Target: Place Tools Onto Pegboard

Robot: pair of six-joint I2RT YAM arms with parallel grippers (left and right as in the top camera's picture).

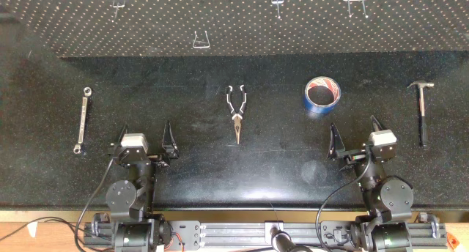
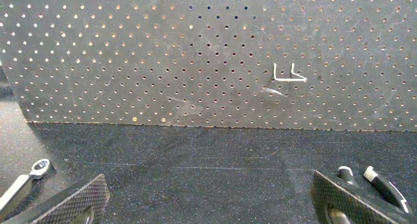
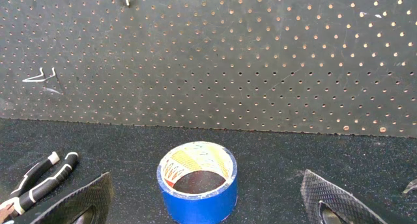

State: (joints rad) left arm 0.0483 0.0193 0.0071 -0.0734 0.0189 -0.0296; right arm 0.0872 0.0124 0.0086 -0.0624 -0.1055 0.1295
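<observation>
Top view: wrench [image 1: 82, 120], pliers [image 1: 237, 109], tape roll [image 1: 322, 94], hammer [image 1: 422, 113] on the table [image 1: 183, 98]; left gripper [image 1: 145, 127] and right gripper [image 1: 354, 124] jaws apart.

Wrench [image 1: 82, 120], pliers [image 1: 236, 113], tape [image 1: 322, 95], hammer [image 1: 422, 116] lie before pegboard [image 1: 234, 25].

Four tools flat on the desk [image 1: 278, 160], pegboard [image 1: 220, 17] upright beyond.
The silver wrench [image 1: 82, 120] lies outside the left arm's fingers [image 1: 168, 141]. The pliers [image 1: 236, 111] lie between both pairs, tips pointing back. The blue tape roll [image 1: 322, 94] sits just ahead of the right arm's fingers [image 1: 335, 142], and the hammer [image 1: 422, 111] lies outside them.
</observation>
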